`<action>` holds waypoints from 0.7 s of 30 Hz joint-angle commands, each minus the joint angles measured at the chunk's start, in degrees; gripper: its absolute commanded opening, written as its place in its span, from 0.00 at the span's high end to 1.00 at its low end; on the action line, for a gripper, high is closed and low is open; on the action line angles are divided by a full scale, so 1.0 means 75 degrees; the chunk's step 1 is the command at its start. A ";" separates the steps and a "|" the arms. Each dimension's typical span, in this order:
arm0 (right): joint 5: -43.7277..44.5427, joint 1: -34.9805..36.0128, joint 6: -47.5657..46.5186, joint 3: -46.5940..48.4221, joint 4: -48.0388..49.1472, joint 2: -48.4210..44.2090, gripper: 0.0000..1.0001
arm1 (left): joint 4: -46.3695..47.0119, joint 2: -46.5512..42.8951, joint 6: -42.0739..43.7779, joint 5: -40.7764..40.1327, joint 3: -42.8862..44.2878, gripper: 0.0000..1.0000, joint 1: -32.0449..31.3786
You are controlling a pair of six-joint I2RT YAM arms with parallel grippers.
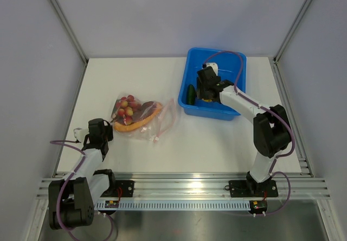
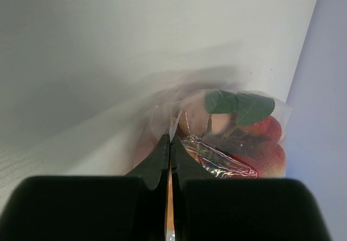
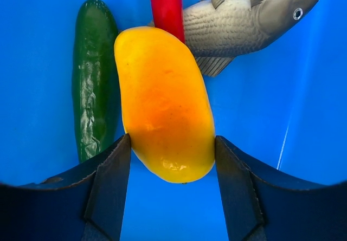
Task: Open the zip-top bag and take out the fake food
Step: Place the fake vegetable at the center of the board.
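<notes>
The clear zip-top bag (image 1: 142, 115) lies at the table's centre-left, its pink-red zipper strip (image 1: 162, 128) toward the right. Inside are a red grape bunch (image 1: 126, 106) and a long orange piece (image 1: 135, 123). My left gripper (image 1: 108, 127) is shut on the bag's left edge. The left wrist view shows thin film at the closed tips (image 2: 171, 139) and the bag (image 2: 233, 138) beyond. My right gripper (image 1: 206, 92) is over the blue tub (image 1: 209, 112), shut on an orange-yellow piece (image 3: 165, 103). Below it lie a green cucumber (image 3: 93, 78), a red pepper (image 3: 166, 5) and a grey fish (image 3: 244, 21).
The cucumber (image 1: 191, 94) shows at the tub's left side in the top view. Grey walls enclose the table on the left, back and right. An aluminium rail (image 1: 184, 184) runs along the near edge by the arm bases.
</notes>
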 commanded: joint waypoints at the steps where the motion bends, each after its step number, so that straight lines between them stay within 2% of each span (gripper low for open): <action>1: 0.0119 -0.0045 0.0168 0.0213 0.0083 -0.0219 0.42 | 0.0095 -0.0003 0.0020 0.0083 0.0275 1.00 -0.0029; 3: 0.0108 -0.0057 0.0192 0.0154 0.0118 -0.0312 0.35 | 0.0084 -0.0003 0.0020 0.0083 0.0275 1.00 -0.0041; 7: 0.0096 -0.0045 0.0192 0.0025 0.0200 -0.0500 0.31 | 0.0084 -0.0003 0.0020 0.0095 0.0276 1.00 -0.0041; 11: 0.0107 -0.0045 0.0239 -0.0127 0.0317 -0.0699 0.18 | 0.0107 -0.0003 0.0020 0.0083 0.0275 1.00 -0.0053; 17: 0.0108 -0.0045 0.0286 -0.0338 0.0504 -0.1039 0.15 | 0.0095 -0.0015 0.0020 0.0083 0.0287 1.00 -0.0053; 21: -0.0302 -0.0057 0.0286 -0.0701 0.0844 -0.1554 0.15 | 0.0095 -0.0038 0.0008 0.0095 0.0275 1.00 -0.0064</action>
